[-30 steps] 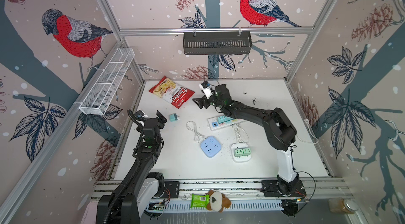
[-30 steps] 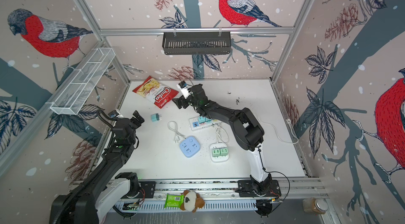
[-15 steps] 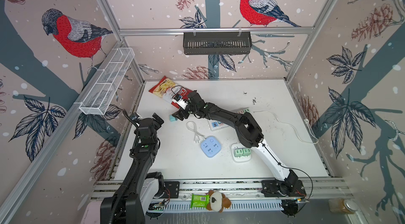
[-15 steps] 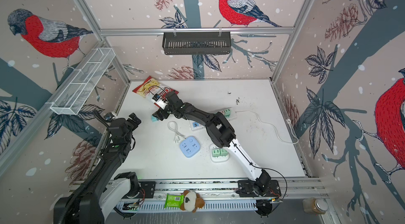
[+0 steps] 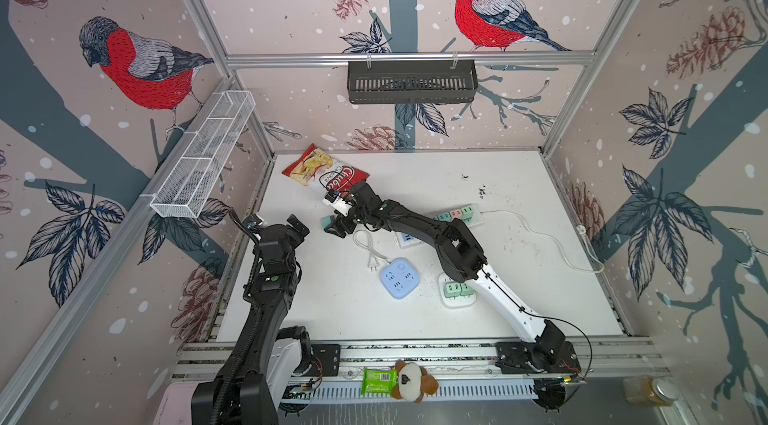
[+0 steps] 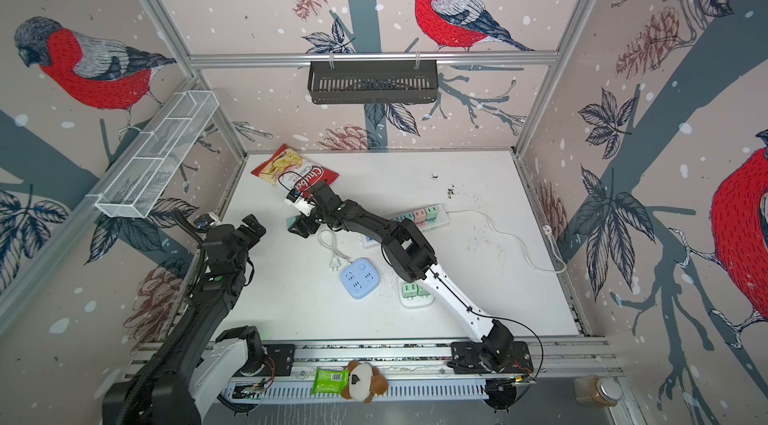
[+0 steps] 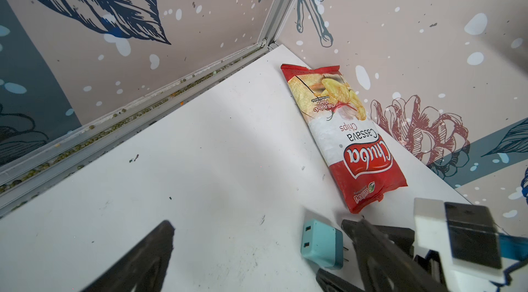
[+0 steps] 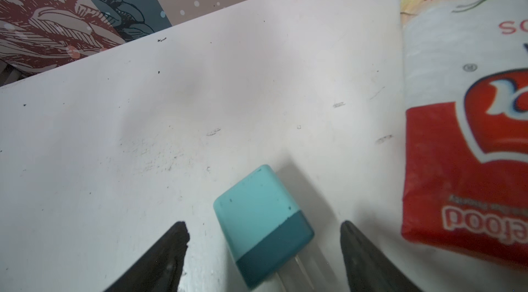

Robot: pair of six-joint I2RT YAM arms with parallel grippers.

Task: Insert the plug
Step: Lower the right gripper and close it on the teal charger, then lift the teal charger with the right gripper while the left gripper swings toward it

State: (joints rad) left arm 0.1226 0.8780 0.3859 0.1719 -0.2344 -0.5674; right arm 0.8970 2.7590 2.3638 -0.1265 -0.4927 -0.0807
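White tabletop [image 8: 200,90] bears the teal plug [image 8: 257,219] — lying between the spread jaws of the right pincer [image 8: 263,224], touching neither.

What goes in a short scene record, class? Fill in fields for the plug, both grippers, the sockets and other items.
plug: teal, lying on the table
right gripper: open, fingers either side of the plug, not touching
left gripper: open, empty, away from the plug
sockets: blue power cube, long power strip, green socket block
other: chip bag, loose white cable
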